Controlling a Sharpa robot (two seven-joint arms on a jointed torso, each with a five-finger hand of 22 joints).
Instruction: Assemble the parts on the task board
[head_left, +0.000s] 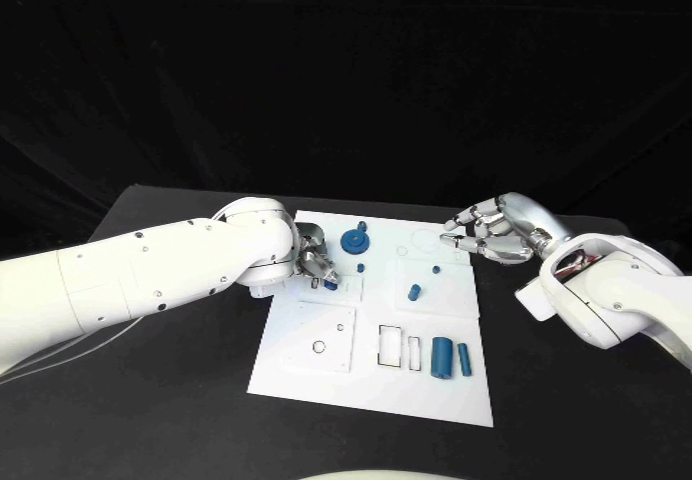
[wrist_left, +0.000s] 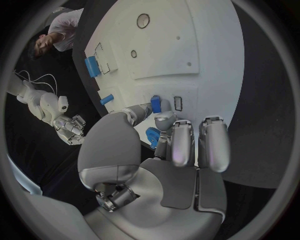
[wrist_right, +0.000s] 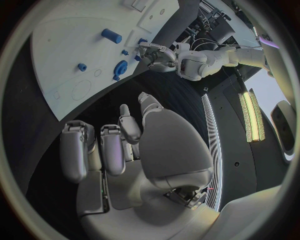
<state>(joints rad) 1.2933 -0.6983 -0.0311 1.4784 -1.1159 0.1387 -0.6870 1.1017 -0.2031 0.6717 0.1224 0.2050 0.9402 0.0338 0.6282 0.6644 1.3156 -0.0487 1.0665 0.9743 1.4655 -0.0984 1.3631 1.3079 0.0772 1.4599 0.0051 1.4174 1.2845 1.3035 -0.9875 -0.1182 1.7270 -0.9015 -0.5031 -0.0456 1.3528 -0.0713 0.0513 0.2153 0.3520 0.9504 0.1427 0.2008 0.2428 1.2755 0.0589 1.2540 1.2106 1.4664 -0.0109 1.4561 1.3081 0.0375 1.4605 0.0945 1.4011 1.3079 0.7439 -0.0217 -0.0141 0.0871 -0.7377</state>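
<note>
The white board (head_left: 378, 345) is lying on the black table (head_left: 173, 400), its long axis running away from the robot. At its near right corner two blue cylinders (head_left: 443, 354) are lying side by side, both pointing along the board's length. A shorter blue peg (head_left: 414, 292) is lying near the middle, tilted slightly, and a blue gear (head_left: 356, 241) is sitting flat near the far edge.

The left arm is reaching in across the board's left edge, and the left hand (head_left: 316, 263) is bending down over the board just beside the gear. Its fingertips (wrist_left: 164, 120) are closed round a small blue part (wrist_left: 155, 104), which is held above the board beside a small rectangular slot (wrist_left: 177, 103).

The right hand (head_left: 490, 232) is hovering over the board's far right corner, fingers loosely curled and apart, holding nothing.
</note>
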